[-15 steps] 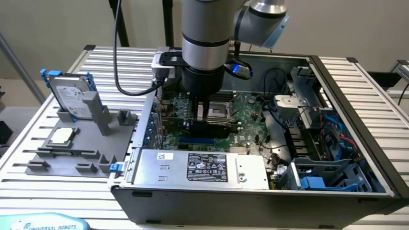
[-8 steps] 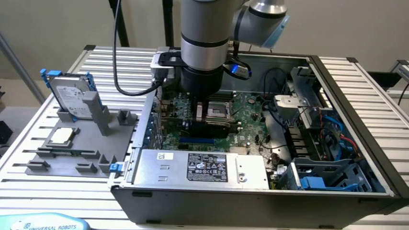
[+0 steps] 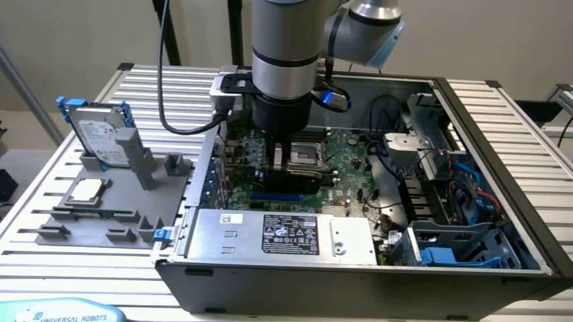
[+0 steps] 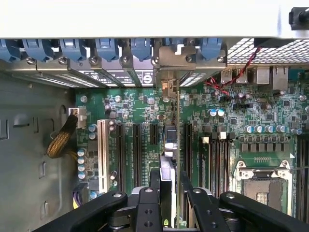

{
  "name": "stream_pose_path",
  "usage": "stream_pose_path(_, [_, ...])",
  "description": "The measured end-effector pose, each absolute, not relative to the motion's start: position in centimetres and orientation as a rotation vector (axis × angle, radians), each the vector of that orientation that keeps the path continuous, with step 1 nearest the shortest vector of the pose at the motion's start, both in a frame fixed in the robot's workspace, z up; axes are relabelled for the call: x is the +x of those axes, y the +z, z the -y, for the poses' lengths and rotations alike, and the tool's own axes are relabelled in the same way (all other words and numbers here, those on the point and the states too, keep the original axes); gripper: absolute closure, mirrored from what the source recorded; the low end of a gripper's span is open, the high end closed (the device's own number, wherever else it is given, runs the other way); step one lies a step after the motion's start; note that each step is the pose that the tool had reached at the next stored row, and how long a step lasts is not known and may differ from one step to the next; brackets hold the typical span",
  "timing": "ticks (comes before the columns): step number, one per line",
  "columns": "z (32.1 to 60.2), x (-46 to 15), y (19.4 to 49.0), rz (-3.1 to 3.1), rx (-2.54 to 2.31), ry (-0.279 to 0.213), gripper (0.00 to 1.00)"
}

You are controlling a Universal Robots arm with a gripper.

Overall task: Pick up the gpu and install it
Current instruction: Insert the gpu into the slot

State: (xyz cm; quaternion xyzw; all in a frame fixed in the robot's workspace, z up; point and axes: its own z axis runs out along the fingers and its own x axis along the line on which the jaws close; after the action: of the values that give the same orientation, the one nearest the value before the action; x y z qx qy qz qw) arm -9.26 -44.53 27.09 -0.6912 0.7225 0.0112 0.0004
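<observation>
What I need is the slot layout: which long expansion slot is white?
The white slot, next to the braided yellow cable; the other long slots are black, including those flanking the gripped gpu.

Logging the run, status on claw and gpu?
Claw shut on gpu, inside the case. Card edge-on over motherboard slots. No obstruction seen.

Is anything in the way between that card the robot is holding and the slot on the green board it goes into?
Nothing visible blocks it. The gripper holds the gpu edge-on directly above the motherboard, in line with the slots, its silver bracket at the case's rear wall. Whether it is seated cannot be told.
</observation>
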Motion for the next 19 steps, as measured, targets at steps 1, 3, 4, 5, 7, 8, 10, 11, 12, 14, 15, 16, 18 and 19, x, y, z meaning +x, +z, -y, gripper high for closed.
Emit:
stream_pose_path(1, [44.52,-9.28,27.07,-2.271,-2.169,0.035,0.73])
stream_pose_path(3, [44.52,-9.31,27.02,-2.272,-2.168,0.035,0.73])
stream_pose_path(4, [44.51,-9.32,26.99,-2.272,-2.168,0.035,0.73])
stream_pose_path(5, [44.51,-9.33,26.96,-2.272,-2.168,0.035,0.73])
stream_pose_path(7, [44.50,-9.34,26.87,-2.272,-2.168,0.035,0.73])
stream_pose_path(8, [44.50,-9.35,26.83,-2.272,-2.168,0.035,0.73])
stream_pose_path(10, [44.50,-9.35,26.71,-2.272,-2.168,0.035,0.73])
stream_pose_path(11, [44.50,-9.35,26.64,-2.272,-2.168,0.035,0.73])
stream_pose_path(12, [44.50,-9.35,26.57,-2.272,-2.168,0.035,0.73])
stream_pose_path(14, [44.50,-9.35,26.43,-2.272,-2.168,0.035,0.73])
stream_pose_path(15, [44.49,-9.35,26.37,-2.272,-2.168,0.035,0.73])
stream_pose_path(16, [44.48,-9.35,26.33,-2.272,-2.168,0.035,0.73])
stream_pose_path(18, [44.45,-9.35,26.25,-2.272,-2.168,0.035,0.73])
stream_pose_path(19, [44.42,-9.36,26.21,-2.272,-2.168,0.035,0.73])
